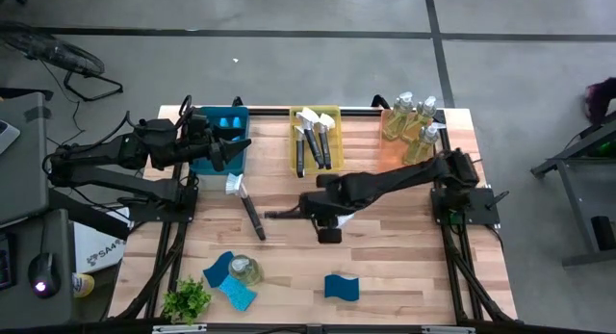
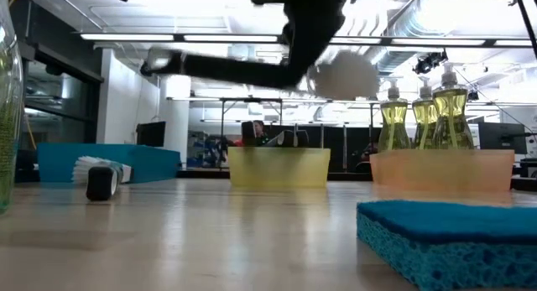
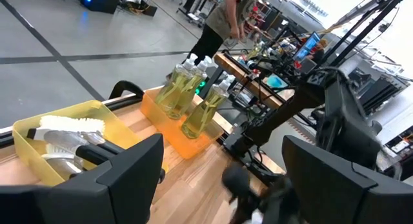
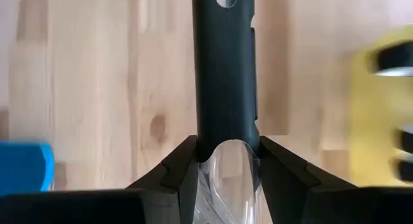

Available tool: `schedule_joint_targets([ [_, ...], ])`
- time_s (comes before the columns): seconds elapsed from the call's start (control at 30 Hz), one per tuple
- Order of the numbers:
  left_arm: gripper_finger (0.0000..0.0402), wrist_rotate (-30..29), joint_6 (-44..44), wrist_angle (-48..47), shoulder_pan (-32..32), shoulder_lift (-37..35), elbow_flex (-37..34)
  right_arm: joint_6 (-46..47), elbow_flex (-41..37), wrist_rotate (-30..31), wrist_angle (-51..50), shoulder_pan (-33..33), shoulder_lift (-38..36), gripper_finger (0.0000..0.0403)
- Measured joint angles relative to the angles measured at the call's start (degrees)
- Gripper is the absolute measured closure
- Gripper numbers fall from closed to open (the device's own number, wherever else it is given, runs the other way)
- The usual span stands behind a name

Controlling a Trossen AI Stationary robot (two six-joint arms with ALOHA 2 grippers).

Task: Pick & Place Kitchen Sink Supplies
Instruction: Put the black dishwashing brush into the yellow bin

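Note:
My right gripper [image 1: 310,209] is over the table's middle, shut on a black-handled dish brush [image 2: 226,69] held in the air. A second brush [image 1: 252,214] lies flat on the table just left of it, white head [image 1: 234,185] toward the far edge. Three blue sponges [image 1: 219,269] [image 1: 238,294] [image 1: 342,287] and a clear bottle [image 1: 245,269] lie near the front edge. My left gripper [image 1: 236,146] is open and empty over the blue bin [image 1: 207,166]. My right gripper pinches the brush between its two fingers where the black handle meets the clear neck [image 4: 226,143]. The arm comes from the table's right and the fingers point nearly straight down, across the brush. The handle's free end [image 1: 274,216] sticks out toward the left. The brush is roughly level and clear of the table, with its white head [image 2: 344,73] behind the fingers.
Along the far edge stand the blue bin holding sponges, a yellow bin [image 1: 332,113] holding several brushes and an orange bin [image 1: 385,141] holding pump bottles [image 1: 414,117]. A small green plant [image 1: 188,300] stands at the front left corner. A person shows in the room beyond the table [image 3: 222,20].

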Motion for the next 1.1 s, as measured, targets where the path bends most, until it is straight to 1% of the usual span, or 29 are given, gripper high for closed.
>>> schedule_joint_targets([
  [0.27,0.0090,0.5,0.0,0.2,0.0,0.0,0.0,9.4,0.0,5.6,-0.7,-4.6,-8.9,0.0277],
  [0.5,0.0090,1.0,0.0,0.0,0.0,0.0,0.0,24.7,0.0,8.8,-2.0,-12.1,-13.7,0.0277],
  [0.57,0.0090,1.0,0.0,0.0,0.0,0.0,0.0,27.5,0.0,6.7,-2.8,-15.2,-14.3,0.0277],
  [0.63,0.0090,1.0,0.0,0.0,0.0,0.0,0.0,27.9,0.0,3.6,-3.0,-18.1,-14.3,0.0277],
  [0.77,0.0090,1.3,0.0,-0.1,0.0,0.0,0.0,28.4,-0.1,3.1,-2.1,-22.6,-13.9,0.0277],
  [0.87,0.0090,2.0,0.0,-0.1,0.0,0.0,0.0,30.4,-0.1,2.7,-1.9,-25.7,-13.3,0.0277],
  [1.1,0.0090,2.2,0.0,-0.1,0.0,0.0,0.0,36.2,-0.1,-1.6,-2.3,-31.3,-12.5,0.0277],
])
